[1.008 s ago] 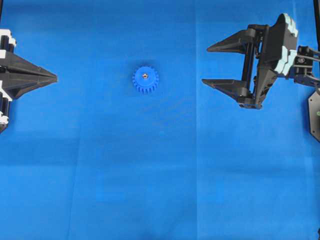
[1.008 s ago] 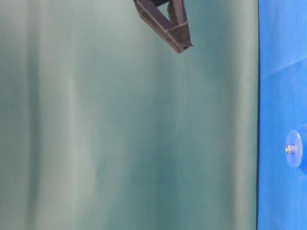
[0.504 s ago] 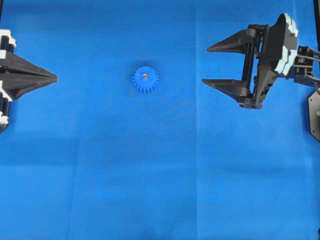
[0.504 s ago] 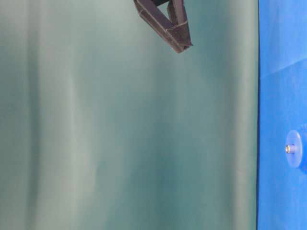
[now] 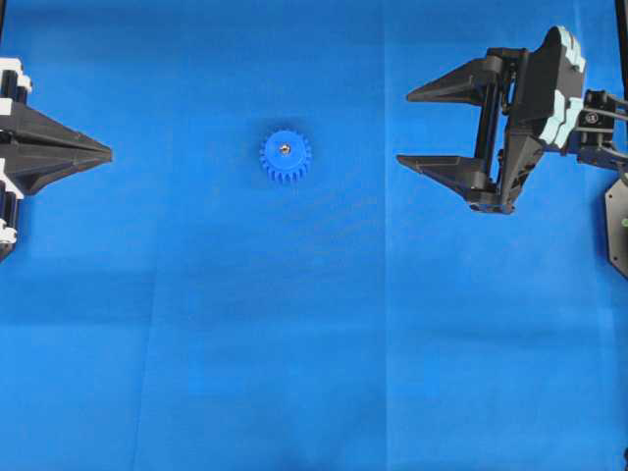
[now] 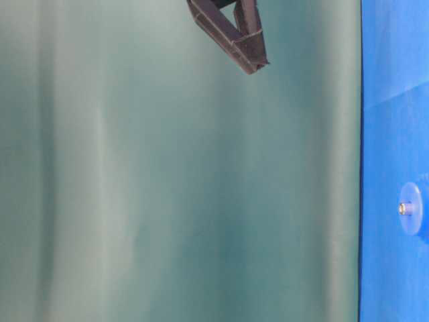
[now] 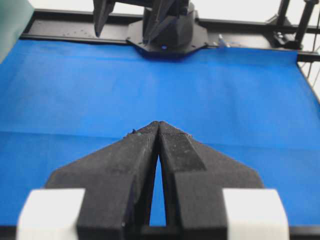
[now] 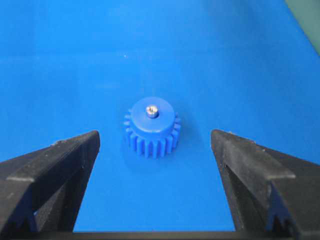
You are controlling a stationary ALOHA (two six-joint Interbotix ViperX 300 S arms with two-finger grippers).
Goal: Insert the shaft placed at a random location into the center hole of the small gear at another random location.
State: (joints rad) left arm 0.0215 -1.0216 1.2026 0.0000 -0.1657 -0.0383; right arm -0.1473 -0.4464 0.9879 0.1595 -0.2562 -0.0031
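Observation:
The small blue gear [image 5: 286,157] lies flat on the blue mat, left of centre. The silvery shaft [image 5: 283,149] stands in its centre hole, its tip poking above the hub; the hole itself is hidden by it. Both show in the right wrist view, gear [image 8: 152,127] and shaft [image 8: 151,110], and at the right edge of the table-level view [image 6: 411,208]. My right gripper [image 5: 405,129] is open and empty, well to the right of the gear, raised above the mat. My left gripper [image 5: 108,152] is shut and empty at the left edge; in its own view its tips [image 7: 158,124] meet.
The blue mat [image 5: 314,343] covers the whole table. The right arm's black base [image 7: 167,32] stands at the far end in the left wrist view. A green backdrop [image 6: 167,174] fills most of the table-level view.

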